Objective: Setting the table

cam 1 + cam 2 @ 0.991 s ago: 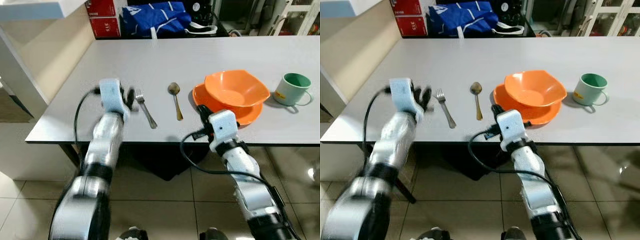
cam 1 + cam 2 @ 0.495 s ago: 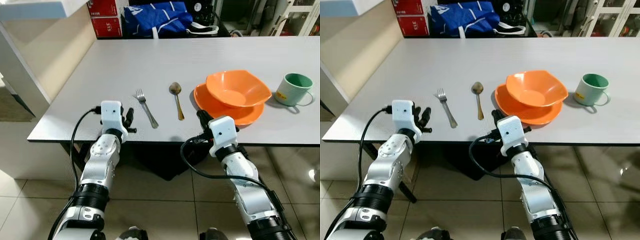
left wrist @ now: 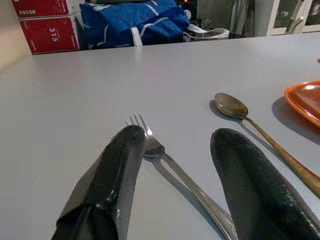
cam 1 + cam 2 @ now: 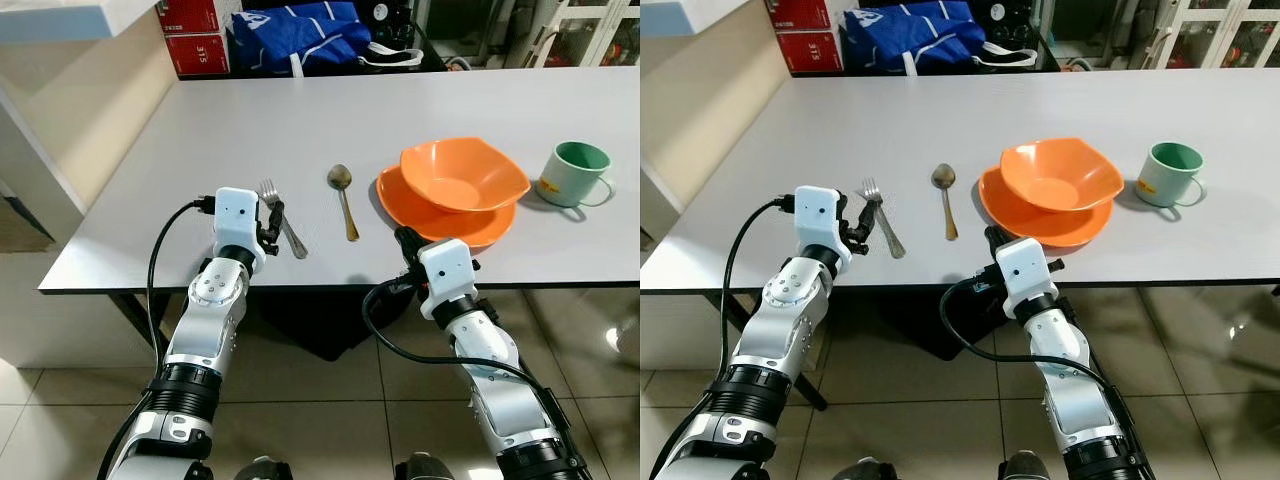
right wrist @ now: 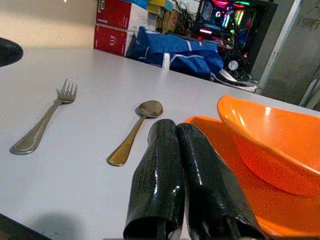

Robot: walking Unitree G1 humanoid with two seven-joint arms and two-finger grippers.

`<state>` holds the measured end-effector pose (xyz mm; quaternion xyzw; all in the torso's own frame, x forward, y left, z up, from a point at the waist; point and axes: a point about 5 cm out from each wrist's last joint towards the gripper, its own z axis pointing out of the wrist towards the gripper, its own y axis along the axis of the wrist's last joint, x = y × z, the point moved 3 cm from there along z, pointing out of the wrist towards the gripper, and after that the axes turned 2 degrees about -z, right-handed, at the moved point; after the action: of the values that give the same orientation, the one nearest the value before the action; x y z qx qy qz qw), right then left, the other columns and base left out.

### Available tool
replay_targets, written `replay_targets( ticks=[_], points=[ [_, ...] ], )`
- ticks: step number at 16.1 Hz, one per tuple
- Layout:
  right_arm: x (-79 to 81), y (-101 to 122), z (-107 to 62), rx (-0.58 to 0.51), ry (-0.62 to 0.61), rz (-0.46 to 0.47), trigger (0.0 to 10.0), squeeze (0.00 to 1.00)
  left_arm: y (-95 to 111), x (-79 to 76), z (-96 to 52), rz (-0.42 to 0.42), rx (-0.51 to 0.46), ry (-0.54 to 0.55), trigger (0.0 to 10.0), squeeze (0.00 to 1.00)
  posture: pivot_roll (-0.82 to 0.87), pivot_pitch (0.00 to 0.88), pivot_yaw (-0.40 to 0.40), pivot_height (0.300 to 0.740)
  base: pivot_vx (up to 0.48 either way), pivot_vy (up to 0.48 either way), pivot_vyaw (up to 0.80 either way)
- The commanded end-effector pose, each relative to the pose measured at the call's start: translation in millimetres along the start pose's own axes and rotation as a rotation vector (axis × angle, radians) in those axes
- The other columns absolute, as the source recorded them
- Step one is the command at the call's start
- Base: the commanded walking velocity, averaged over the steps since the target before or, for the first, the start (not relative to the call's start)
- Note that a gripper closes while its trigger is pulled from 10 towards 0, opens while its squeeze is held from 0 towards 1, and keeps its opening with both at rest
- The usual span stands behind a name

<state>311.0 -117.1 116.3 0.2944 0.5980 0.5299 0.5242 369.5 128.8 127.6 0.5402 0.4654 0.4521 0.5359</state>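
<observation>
- The table [image 4: 300,120] was grey and stood in front of the robot; both arms reached up to its near edge.
- The left gripper [image 3: 175,170] was over the near left part of the table, with its two black fingers [image 3: 117,170] spread apart.
- The fork [image 3: 172,167] lay flat on the table between these open fingers, its prongs pointing away from the robot. In the left wrist view one finger was right beside the head of the fork, but I cannot tell if it touched it.
- The spoon [image 4: 343,195] lay flat to the right of the fork, apart from it, with its bowl at the far end and a golden handle toward the robot.
- The orange plate [image 4: 440,220] was to the right of the spoon, and the orange bowl [image 4: 462,175] sat on it.
- The green cup [image 4: 573,172] stood upright at the right of the plate, well apart from the cutlery.
- The right gripper [image 5: 182,170] was at the near edge of the table, just beside the rim of the plate. Its fingers were pressed together and held nothing.
- At the far side of the table there was a blue bag [image 4: 300,35] and red boxes [image 4: 195,40].
</observation>
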Motion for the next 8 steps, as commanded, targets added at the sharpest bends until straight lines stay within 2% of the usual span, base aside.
replay_targets(
  ticks=[1, 4, 6, 7, 8],
  points=[
    [-1.4, 6, 1.0, -0.024, -0.004, -0.012, 10.0, 0.00, -2, 2.7, 0.3, -0.005, 0.019, 0.020, 10.0, 1.00, -0.24, 0.000, 0.099, 0.702, 0.000, 0.000, 0.00],
    [-0.9, 6, -0.3, -0.025, -0.002, -0.016, 10.0, 0.00, -3, 2.7, 2.7, -0.012, 0.030, 0.023, 10.0, 1.00, -0.25, 0.000, 0.100, 0.702, 0.000, 0.000, 0.00],
    [-1.2, 6, -2.1, -0.024, 0.001, -0.019, 10.0, 0.00, 2, -0.6, 13.3, -0.009, 0.032, 0.028, 10.0, 1.00, -0.25, 0.000, 0.100, 0.702, 0.000, 0.000, 0.00],
    [-1.3, 6, -3.5, -0.022, 0.002, -0.022, 10.0, 0.00, 6, -5.8, 25.1, -0.040, 0.050, 0.040, 10.0, 0.29, -0.25, 0.000, 0.097, 0.702, 0.000, 0.000, 0.00],
    [-0.9, 6, -4.8, -0.021, 0.004, -0.023, 10.0, 0.00, 9, -9.4, 33.6, -0.082, 0.062, 0.048, 10.0, 0.00, -0.26, 0.000, 0.097, 0.702, 0.000, 0.000, 0.00]
  ],
)
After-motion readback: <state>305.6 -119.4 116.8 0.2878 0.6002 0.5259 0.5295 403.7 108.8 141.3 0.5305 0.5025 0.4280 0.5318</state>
